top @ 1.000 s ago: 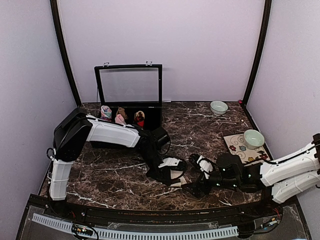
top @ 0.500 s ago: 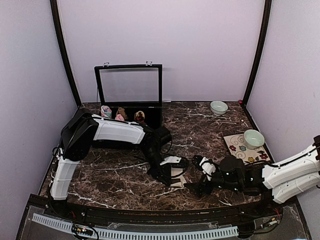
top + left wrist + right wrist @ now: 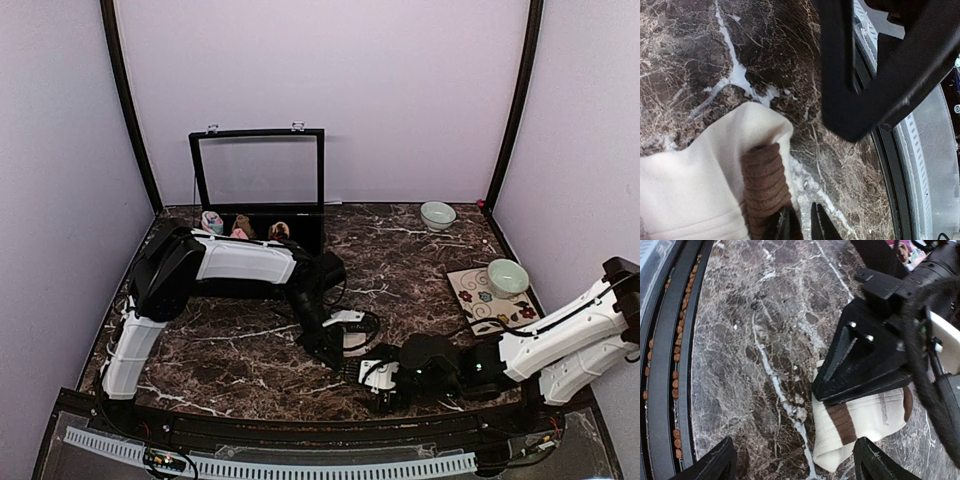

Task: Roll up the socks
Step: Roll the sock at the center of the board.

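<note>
Left gripper (image 3: pixel 801 226) was noted with its jaws nearly closed, only a narrow slit being left between the tips. These were set at the edge of the brown ribbed cuff (image 3: pixel 765 185) of the cream sock (image 3: pixel 695 195); whether fabric was actually pinched could not be determined. The sock was seen lying flat on the counter (image 3: pixel 230 340), close to the near edge and about midway along it, with that gripper's black body directly over it. Right gripper (image 3: pixel 795 469) was recorded wide open with nothing between its fingers, held low by the near edge, just beside the sock and clear of it. An open-lidded box (image 3: pixel 303 238) with rolled bundles (image 3: pixel 240 226) was observed toward the far left corner. One bowl (image 3: pixel 437 214) was noted by the far edge and another (image 3: pixel 507 277) on a flowered mat (image 3: pixel 468 296) at the right edge.
</note>
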{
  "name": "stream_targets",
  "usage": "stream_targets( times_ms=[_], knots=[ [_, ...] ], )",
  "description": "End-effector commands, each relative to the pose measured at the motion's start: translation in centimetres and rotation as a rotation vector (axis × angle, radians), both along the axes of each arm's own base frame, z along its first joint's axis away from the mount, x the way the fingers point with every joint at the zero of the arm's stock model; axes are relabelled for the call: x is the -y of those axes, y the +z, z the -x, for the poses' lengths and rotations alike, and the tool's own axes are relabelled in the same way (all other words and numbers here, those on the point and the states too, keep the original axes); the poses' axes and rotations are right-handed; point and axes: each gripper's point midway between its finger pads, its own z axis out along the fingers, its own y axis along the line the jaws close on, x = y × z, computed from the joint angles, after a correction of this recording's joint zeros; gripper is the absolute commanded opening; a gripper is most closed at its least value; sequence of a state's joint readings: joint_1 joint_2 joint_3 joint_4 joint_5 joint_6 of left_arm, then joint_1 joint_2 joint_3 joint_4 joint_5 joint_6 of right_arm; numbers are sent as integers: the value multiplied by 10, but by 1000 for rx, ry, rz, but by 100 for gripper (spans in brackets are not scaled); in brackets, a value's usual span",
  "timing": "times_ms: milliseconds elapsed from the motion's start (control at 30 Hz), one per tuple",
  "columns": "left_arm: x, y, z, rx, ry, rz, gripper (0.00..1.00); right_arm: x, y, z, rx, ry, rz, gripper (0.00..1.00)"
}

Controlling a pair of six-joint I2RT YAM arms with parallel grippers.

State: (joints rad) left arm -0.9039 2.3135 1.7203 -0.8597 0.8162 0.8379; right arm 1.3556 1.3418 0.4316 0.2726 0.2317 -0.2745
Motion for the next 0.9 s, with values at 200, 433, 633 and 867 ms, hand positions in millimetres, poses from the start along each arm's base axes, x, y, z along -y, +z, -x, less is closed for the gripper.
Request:
stream_targets(
  times_ms=[200,433,633,867],
  knots=[
    [-33,-57,-20,51,7,-182,16,-24,-14,-7,92,154,148,63],
    [-35,-55,-18,35,-9,-179,16,-20,-30,-30,99,119,169,56],
    [-39,-57,-14,23,-27,-188,16,-20,-39,-43,111,97,187,56],
    [-38,-55,-13,14,-38,-184,16,-10,-51,-54,53,64,208,51]
  ],
)
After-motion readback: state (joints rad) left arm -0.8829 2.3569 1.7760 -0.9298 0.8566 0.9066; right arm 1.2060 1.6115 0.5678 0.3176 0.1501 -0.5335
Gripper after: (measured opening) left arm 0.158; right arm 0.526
